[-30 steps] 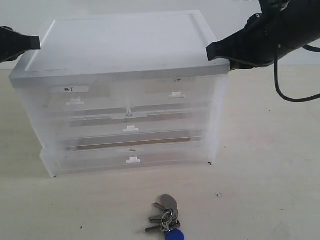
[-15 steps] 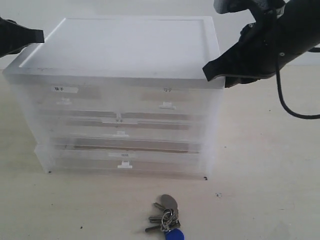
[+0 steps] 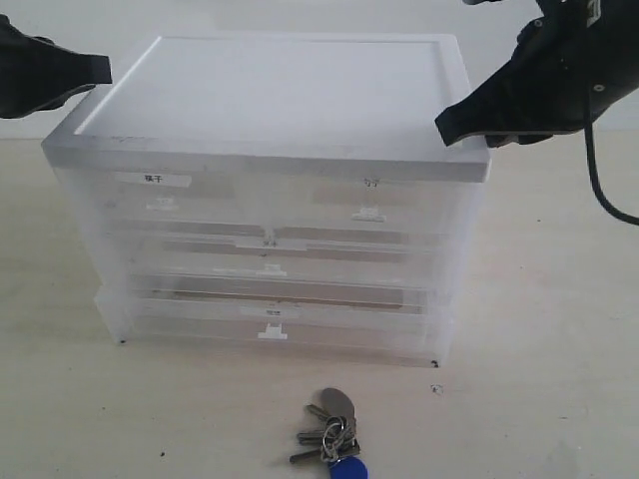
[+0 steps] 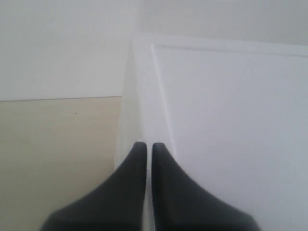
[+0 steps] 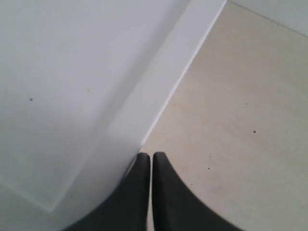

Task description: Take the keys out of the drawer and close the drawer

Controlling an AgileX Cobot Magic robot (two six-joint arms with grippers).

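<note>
Your right gripper (image 5: pixel 152 156) had its black fingers pressed together, tips at the raised rim of the white cabinet (image 5: pixel 72 86), beige table (image 5: pixel 240 120) alongside.

A frosted plastic cabinet (image 3: pixel 270 95) with a flat, rimmed white top stands on a pale beige surface (image 3: pixel 544 399), in front of a white wall (image 3: pixel 300 15). Its upper-left drawer (image 3: pixel 165 205) bears a label (image 3: pixel 152 179) in bold black characters. Below are a full-width middle drawer (image 3: pixel 329 264) and bottom drawer (image 3: pixel 339 324), each with a small white tab.
</note>
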